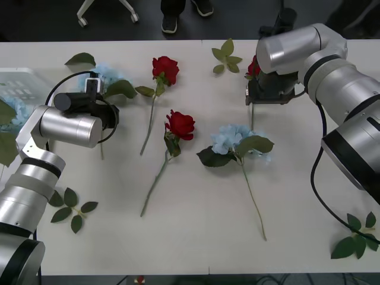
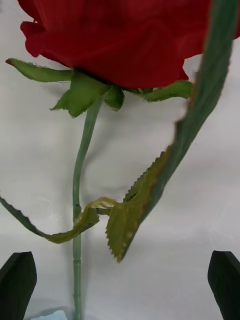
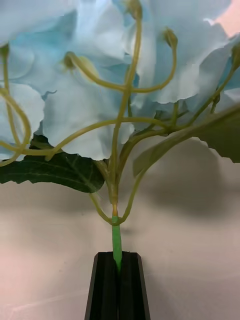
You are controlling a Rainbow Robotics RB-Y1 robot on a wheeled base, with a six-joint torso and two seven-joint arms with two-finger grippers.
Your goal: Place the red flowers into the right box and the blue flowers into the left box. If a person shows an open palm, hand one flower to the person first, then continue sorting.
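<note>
Over table: left claw (image 3: pixel 118 285) clenched on blue flower (image 3: pixel 95 85) stem; right claw (image 2: pixel 120 285) spread wide, straddling red rose (image 2: pixel 120 40).

The left arm reaches in from the near left, its silver forearm angled toward the far left of the worktop. Its wrist points away from the robot, and the left pincer (image 3: pixel 118 287) has its two black fingers (image 3: pixel 104 290) pressed together. The right arm comes in from the right edge, elbow bent, forearm running left at the far side. The right pincer (image 2: pixel 120 285) points down, its fingers (image 2: pixel 17 285) spread wide apart.
</note>
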